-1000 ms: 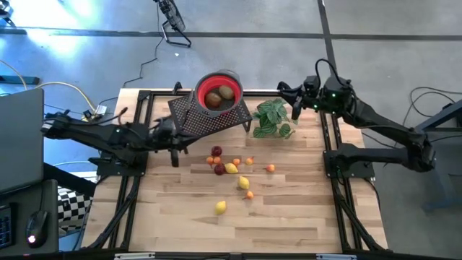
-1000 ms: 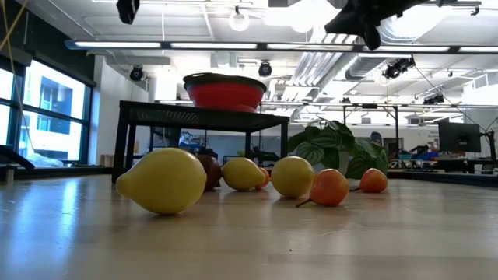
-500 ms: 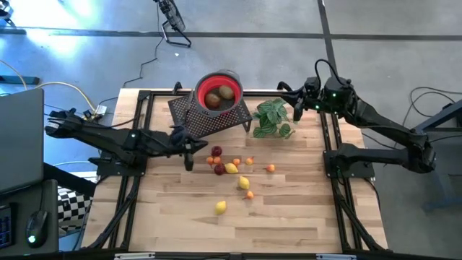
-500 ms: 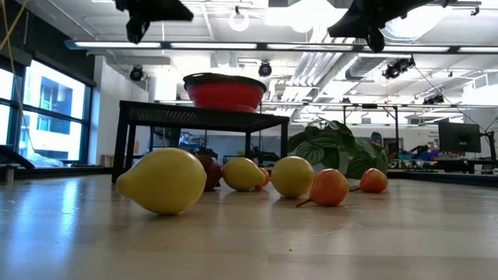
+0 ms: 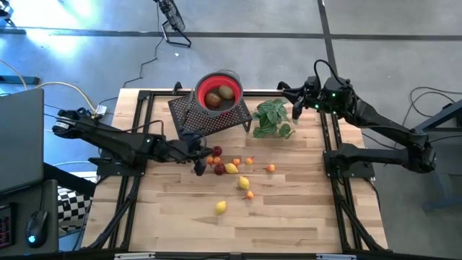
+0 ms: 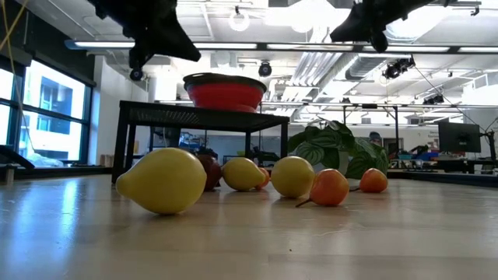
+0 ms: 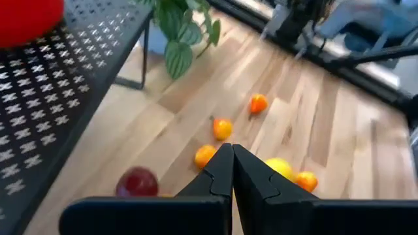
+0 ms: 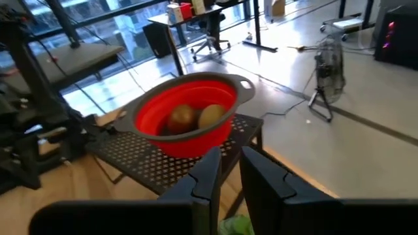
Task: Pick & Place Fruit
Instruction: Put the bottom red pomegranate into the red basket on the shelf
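Note:
Small fruit lies loose on the wooden table: two dark red pieces [image 5: 216, 151], lemons [image 5: 230, 168] [image 5: 243, 183] [image 5: 220, 207] and several tiny orange balls [image 5: 250, 161]. Two kiwi-like pieces [image 5: 219, 94] sit in a red bowl [image 5: 219, 78] on a black perforated stand [image 5: 195, 119]. My left gripper [image 5: 200, 166] [image 7: 232, 155] hangs shut and empty above the table, just left of the fruit cluster, pointing slantwise down at it. My right gripper [image 5: 280, 88] [image 8: 230, 163] waits high at the far right over a plant, its fingers a narrow gap apart with nothing between them.
A green leafy plant [image 5: 273, 119] stands right of the stand. The stand's legs [image 6: 120, 144] rest on the table behind the fruit. Black frame rails [image 5: 130, 180] run along both table sides. Bare wood lies toward the near edge.
My left gripper has moved toward the table's right edge and down, tipping its fingers further downward, from beside the stand to the left edge of the fruit cluster. It has stayed shut. The fruit has not moved.

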You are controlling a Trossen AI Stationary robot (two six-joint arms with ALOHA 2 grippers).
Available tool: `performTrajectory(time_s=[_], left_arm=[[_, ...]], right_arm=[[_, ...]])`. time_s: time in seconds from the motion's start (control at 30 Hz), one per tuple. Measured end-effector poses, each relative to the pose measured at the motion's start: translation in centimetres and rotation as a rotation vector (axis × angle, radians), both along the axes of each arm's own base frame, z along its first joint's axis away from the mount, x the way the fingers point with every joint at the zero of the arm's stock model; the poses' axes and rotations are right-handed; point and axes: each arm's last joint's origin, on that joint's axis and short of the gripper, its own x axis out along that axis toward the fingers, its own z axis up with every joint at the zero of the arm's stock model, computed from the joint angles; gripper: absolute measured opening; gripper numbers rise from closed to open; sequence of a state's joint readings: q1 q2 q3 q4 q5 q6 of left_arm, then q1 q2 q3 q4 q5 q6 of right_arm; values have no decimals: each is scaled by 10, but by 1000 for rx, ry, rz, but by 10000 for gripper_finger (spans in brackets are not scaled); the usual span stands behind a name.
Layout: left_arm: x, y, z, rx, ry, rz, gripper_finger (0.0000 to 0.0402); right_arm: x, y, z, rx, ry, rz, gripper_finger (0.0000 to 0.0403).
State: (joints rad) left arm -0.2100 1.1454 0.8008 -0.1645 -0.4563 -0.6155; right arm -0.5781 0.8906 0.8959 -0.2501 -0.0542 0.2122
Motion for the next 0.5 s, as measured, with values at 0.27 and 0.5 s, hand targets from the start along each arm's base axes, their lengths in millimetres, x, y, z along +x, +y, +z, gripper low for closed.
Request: performTrajectory(time_s=[0.27,0.5], left_arm=[[-7,1,17,-43,133,57,0],[1,-24,0,-103,174,72,0]], right_arm=[[-1,-1,-1,-16,22,-49,50],[-1,-1,-1,-42,38,-44,50]])
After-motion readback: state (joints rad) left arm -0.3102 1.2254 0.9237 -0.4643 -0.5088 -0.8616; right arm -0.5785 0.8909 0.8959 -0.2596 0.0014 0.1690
